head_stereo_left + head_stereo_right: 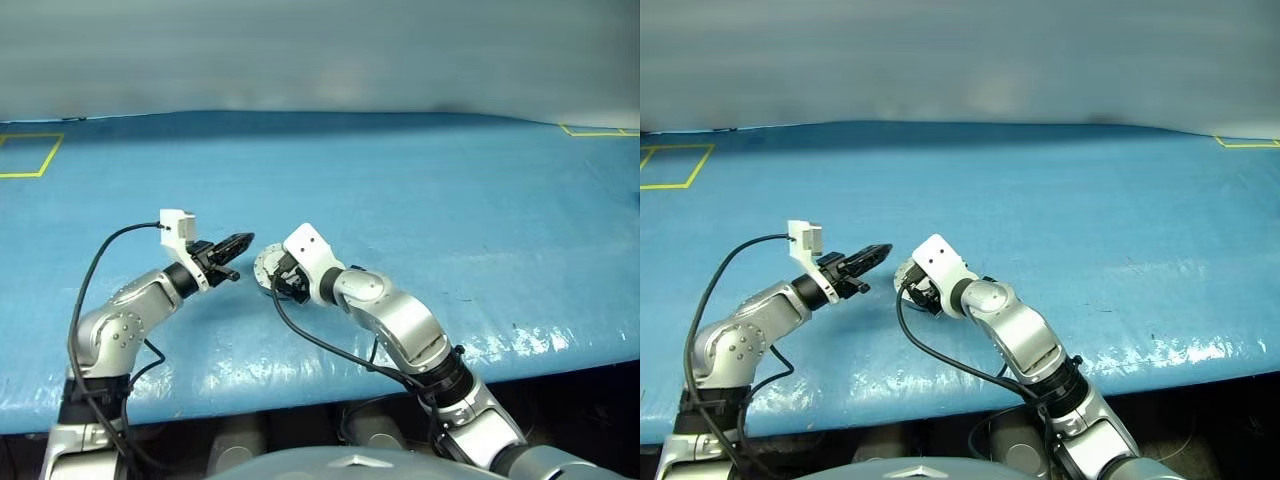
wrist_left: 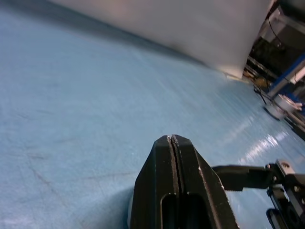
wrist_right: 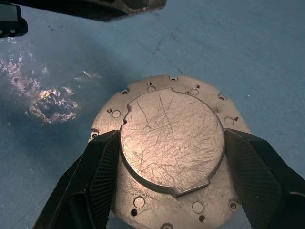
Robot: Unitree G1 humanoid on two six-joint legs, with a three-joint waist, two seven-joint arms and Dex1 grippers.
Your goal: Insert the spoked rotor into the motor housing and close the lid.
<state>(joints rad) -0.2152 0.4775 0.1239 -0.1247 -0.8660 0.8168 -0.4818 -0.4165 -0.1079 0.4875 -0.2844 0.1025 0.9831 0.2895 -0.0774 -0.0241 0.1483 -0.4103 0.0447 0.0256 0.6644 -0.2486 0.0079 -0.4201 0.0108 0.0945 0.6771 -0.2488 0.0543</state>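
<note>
The lid is a thin silver-grey metal disc. Its upward face is smooth, heavily scratched, with a raised round centre and small holes spaced around a notched outer flange. In the left eye view it sits at centre frame, slightly left, over the blue table cover.

The right gripper grasps the lid: its two ribbed black fingers press against opposite sides of the raised centre. Whether the lid rests on the cover or is lifted clear cannot be determined.

The left gripper is clenched, fingers pressed together with nothing between them. It hangs just left of the lid, pointing toward it.
</note>
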